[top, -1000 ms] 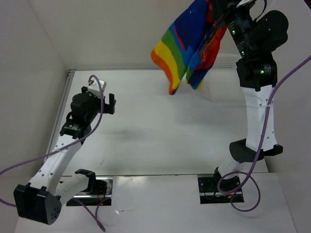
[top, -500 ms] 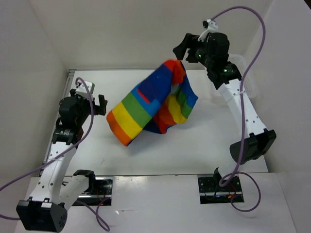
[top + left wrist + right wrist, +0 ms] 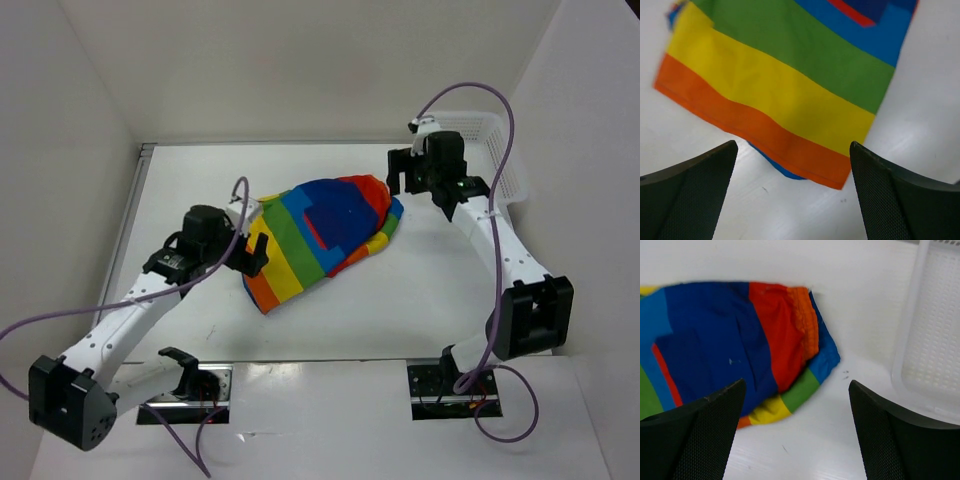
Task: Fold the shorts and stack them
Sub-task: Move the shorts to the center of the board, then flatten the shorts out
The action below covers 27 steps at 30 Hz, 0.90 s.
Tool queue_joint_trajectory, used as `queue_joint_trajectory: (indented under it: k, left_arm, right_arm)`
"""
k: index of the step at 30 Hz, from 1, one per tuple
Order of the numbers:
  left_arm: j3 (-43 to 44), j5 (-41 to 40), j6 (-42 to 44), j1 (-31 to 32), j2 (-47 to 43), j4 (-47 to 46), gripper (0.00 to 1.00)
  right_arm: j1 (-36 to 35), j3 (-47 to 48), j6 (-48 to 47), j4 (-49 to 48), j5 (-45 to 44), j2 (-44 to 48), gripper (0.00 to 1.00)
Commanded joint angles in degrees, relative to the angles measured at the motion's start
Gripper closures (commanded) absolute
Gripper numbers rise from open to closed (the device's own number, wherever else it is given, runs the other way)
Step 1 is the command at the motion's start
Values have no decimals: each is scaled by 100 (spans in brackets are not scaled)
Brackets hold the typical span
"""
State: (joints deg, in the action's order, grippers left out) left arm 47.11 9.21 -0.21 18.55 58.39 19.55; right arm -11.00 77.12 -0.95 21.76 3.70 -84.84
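As seen from above, find shorts point(image 3: 325, 235) flat on tabletop point(image 3: 430, 300), w/ long axis from near-left hem to far-right waistband. See left pincer point(image 3: 256, 240) apart, empty, over hem end; right pincer point(image 3: 405, 185) apart, empty, beside waistband. Judge each approx. equally near its end.

We count one pair of shorts point(image 3: 320, 235), with one dark blue pocket point(image 3: 340, 220) showing on it and five stripe colours: red, orange, yellow, green and blue. We count one white basket point(image 3: 497, 150) and one table point(image 3: 420, 290). We count two arms, a left arm point(image 3: 130, 320) and a right arm point(image 3: 500, 245). We count two grippers, the left gripper point(image 3: 792, 144) and the right gripper point(image 3: 797, 382), and each has two fingers point(image 3: 690, 195), four in all. We count two purple cables, a left cable point(image 3: 244, 195) and a right cable point(image 3: 468, 86), one to each arm.
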Motion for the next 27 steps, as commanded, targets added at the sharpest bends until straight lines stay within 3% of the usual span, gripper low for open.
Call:
queue_joint_trajectory:
  k: [1,7,11,14,17,21,22,23,26,27]
  left_arm:
    - [-185,-42,21,560,251,453,1]
    - [-913,-578,21,1475,796,340,1]
    - [-1257,-904,21,1476,1314,-592,1]
    - [-1204,-605,21,1546,1577,-339,1]
    - [-1125,-605,21,1608,1850,-495,10]
    - [-1125,-658,21,1608,2123,-812,38]
    - [-1125,-658,21,1608,2124,-865,49]
    - [-1125,-658,21,1608,2176,-865,70]
    - [-619,-771,21,1608,2177,-953,100]
    - [-355,-824,21,1608,2177,-953,100]
  right_arm:
    - [63,-521,-748,-233,78,336,12]
    - [292,-1208,-749,-462,78,258,12]
    - [345,-1208,-635,-594,183,-50,12]
    - [406,-1208,-433,-655,349,-374,13]
    - [459,-1156,-380,-717,421,-664,14]
    - [459,-1156,-257,-883,421,-894,17]
    - [459,-1156,-256,-884,421,-972,19]
    - [459,-1103,-256,-953,421,-1069,21]
    - [459,-989,-196,-902,500,-1263,21]
    - [459,-832,-134,-901,500,-1411,21]
